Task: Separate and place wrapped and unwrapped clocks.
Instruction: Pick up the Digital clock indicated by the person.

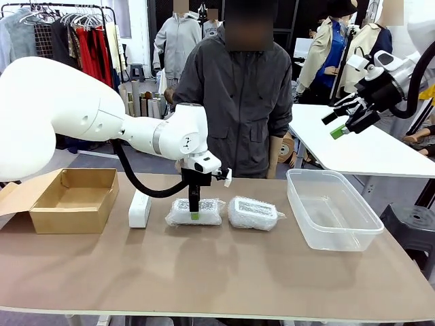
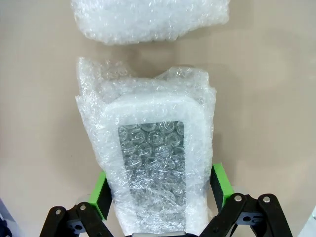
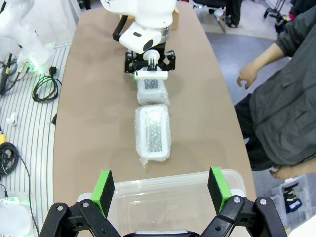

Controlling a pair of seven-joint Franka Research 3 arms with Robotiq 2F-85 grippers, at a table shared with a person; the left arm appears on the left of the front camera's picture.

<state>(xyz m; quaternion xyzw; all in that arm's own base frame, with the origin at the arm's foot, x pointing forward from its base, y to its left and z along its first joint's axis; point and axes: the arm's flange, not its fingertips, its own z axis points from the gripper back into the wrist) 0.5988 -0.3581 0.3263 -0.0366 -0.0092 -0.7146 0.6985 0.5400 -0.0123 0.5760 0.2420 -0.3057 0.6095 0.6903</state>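
Three clocks lie in a row on the table. The bare white clock [image 1: 140, 208] is leftmost. Beside it is a bubble-wrapped clock [image 1: 204, 212] [image 2: 153, 163] [image 3: 152, 91], and my left gripper [image 1: 194, 212] [image 2: 161, 190] stands open straight down over it, with a green pad [image 2: 101, 195] on each side of the wrap. The other wrapped clock [image 1: 253, 212] [image 2: 148, 19] [image 3: 154, 131] lies free just to the right. My right gripper [image 1: 333, 124] [image 3: 161, 190] hangs open and empty, high at the right above the tub.
An open brown cardboard box [image 1: 71, 200] stands at the table's left end. A clear plastic tub [image 1: 333, 207] [image 3: 173, 180] stands at the right end. A person in a dark jacket stands at the far side, one hand [image 3: 249, 74] hanging free.
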